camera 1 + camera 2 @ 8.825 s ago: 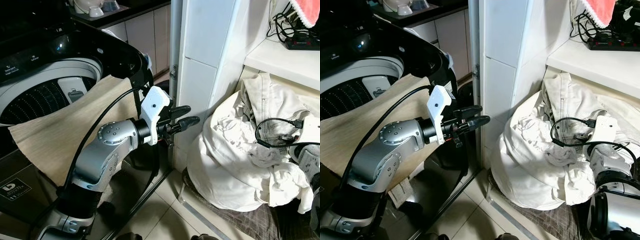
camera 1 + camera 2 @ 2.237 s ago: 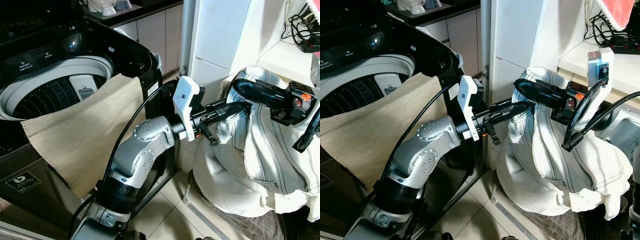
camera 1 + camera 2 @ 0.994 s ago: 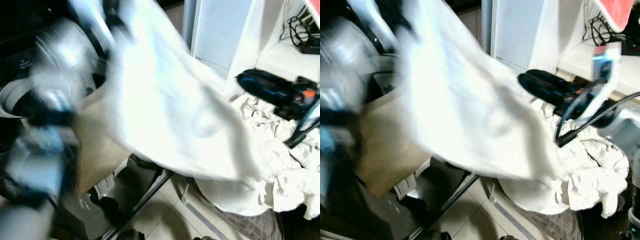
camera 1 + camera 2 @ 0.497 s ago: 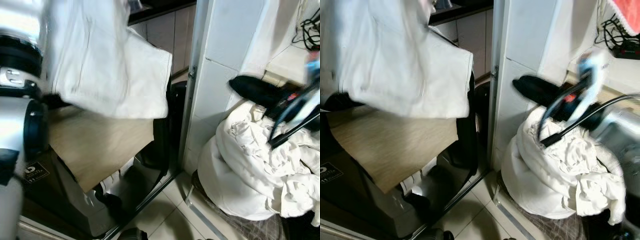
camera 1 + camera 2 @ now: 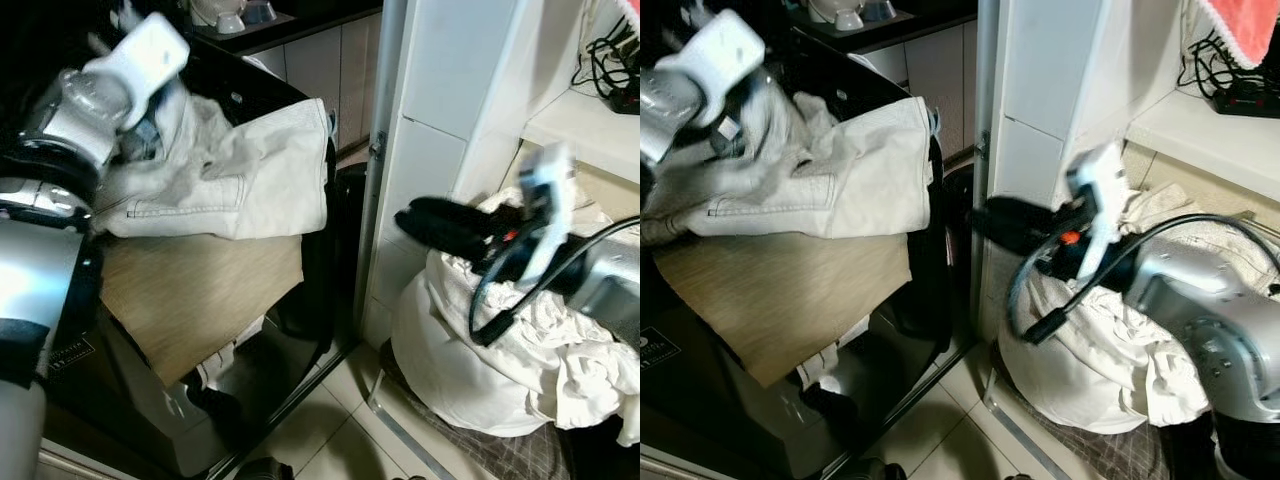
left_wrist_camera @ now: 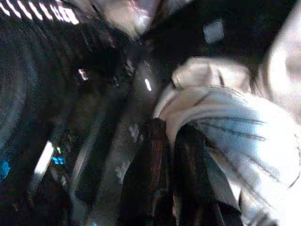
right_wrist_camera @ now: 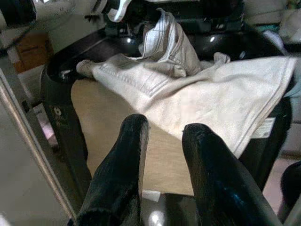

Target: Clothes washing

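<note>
I'm seeing the left gripper (image 6: 171,141) smeared by blur, its fingertips sinking into the white trousers (image 5: 240,175), which are covering the washing machine (image 5: 330,250) opening. Motion is blurring the right gripper (image 5: 425,222).

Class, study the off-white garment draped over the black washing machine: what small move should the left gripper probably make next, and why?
Probably push the off-white denim garment further into the drum, then let go. The left gripper seems shut on its cloth above the black washing machine, yet much of the garment lies across the rim, over the beige cloth, hanging outside.
</note>
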Controlling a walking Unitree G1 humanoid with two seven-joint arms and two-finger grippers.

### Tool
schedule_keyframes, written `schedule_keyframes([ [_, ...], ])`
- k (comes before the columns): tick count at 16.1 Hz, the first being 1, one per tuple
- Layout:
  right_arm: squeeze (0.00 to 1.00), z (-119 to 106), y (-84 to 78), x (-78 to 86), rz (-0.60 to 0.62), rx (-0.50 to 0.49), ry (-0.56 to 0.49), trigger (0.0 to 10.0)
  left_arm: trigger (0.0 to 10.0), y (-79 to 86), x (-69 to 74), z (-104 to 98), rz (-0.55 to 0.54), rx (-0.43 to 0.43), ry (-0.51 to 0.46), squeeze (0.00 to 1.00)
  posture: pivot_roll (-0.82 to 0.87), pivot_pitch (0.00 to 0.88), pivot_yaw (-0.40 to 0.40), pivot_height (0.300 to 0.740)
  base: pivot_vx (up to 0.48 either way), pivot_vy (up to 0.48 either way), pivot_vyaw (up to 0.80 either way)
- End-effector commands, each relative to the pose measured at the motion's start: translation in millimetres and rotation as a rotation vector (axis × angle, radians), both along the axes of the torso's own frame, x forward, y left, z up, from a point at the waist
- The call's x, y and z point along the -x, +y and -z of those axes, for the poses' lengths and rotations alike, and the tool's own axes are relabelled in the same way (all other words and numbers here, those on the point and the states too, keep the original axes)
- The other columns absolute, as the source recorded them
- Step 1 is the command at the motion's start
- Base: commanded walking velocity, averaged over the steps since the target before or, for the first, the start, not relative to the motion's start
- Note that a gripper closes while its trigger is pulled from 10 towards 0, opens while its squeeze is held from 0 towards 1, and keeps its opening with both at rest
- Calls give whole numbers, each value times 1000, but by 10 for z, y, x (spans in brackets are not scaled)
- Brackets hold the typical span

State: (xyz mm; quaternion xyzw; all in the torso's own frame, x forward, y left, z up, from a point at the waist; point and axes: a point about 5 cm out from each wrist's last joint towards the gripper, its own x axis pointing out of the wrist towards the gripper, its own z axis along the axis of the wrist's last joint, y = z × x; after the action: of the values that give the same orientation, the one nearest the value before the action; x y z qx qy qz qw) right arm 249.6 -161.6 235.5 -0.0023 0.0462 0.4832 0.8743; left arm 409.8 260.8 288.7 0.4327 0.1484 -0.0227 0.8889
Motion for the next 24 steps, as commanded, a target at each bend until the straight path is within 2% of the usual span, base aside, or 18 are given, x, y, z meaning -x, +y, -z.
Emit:
schedule_keyframes([
  [1, 0, 29, 84, 45, -34, 29, 2, 10000, 10000, 74, 36, -4, -7, 85, 38, 780, -87, 0, 78, 740, 0, 0, 0],
  [2, 0, 56, 113, 56, -49, 41, 11, 10000, 10000, 86, 45, -63, 2, 123, 34, 1000, -87, 0, 78, 740, 0, 0, 0],
  [3, 0, 83, 144, 58, -61, 55, 17, 10000, 10000, 67, 47, -132, 28, 212, 23, 1000, -79, 0, 73, 740, 0, 0, 0],
  [4, 0, 90, 154, 56, -62, 59, 17, 10000, 10000, 61, 49, -153, 35, 231, 22, 1000, -79, 0, 73, 740, 0, 0, 0],
  [7, 0, 69, 293, -64, -4, 12, -33, 10000, 10000, 192, 92, -300, -20, 124, -13, 1000, -71, 0, 74, 740, 0, 0, 0],
  [8, 0, 62, 293, -99, 29, 7, -46, 10000, 10000, 213, 97, -327, -33, 105, -32, 1000, -71, 0, 74, 740, 0, 0, 0],
  [10, 0, 34, 250, -275, 203, -22, -83, 10000, 10000, 314, 127, -455, -88, 14, -137, 1000, -70, 0, 75, 740, 0, 0, 0],
  [11, 0, 37, 246, -283, 210, -21, -82, 10000, 10000, 315, 128, -451, -85, 14, -131, 1000, -70, 0, 75, 740, 0, 0, 0],
  [13, 0, 59, 227, -324, 244, -2, -81, 10000, 10000, 177, 124, -234, 69, 215, 81, 1000, -67, 0, 76, 740, 0, 0, 0],
  [14, 0, 63, 222, -336, 257, 0, -84, 10000, 10000, 33, 101, -223, 172, 299, 105, 1000, -65, 0, 76, 740, 0, 0, 0],
  [15, 0, 64, 217, -345, 267, -1, -87, 10000, 10000, -58, 65, -288, 201, 319, 30, 1000, -63, 0, 74, 740, 0, 0, 0],
  [16, 0, 61, 213, -358, 285, -9, -91, 10000, 10000, -270, 31, -365, 333, 437, -35, 1000, -63, 0, 74, 740, 0, 0, 0],
  [17, 0, 66, 210, -358, 291, -9, -91, 10000, 10000, -434, 30, -401, 457, 509, -58, 0, -65, 0, 72, 740, 0, 0, 0],
  [18, 0, 82, 210, -350, 290, -1, -89, 10000, 10000, -588, 51, -408, 590, 570, -55, 0, -65, 0, 72, 740, 0, 0, 0],
  [19, 0, 128, 215, -307, 272, 19, -76, 10000, 10000, -841, 129, -297, 819, 618, -1, 0, -68, 0, 73, 740, 0, 0, 0],
  [21, 0, 159, 227, -257, 245, 38, -68, 10000, 10000, -955, 149, -16, 839, 552, 97, 0, -72, 0, 75, 740, 0, 0, 0],
  [22, 0, 186, 244, -191, 209, 58, -60, 10000, 10000, -1075, 191, 356, 834, 437, 188, 0, -80, 0, 78, 740, 0, 0, 0],
  [24, 0, 197, 246, -165, 199, 69, -58, 10000, 10000, -1138, 198, 552, 794, 311, 162, 0, -84, 0, 78, 740, 0, 0, 0],
])
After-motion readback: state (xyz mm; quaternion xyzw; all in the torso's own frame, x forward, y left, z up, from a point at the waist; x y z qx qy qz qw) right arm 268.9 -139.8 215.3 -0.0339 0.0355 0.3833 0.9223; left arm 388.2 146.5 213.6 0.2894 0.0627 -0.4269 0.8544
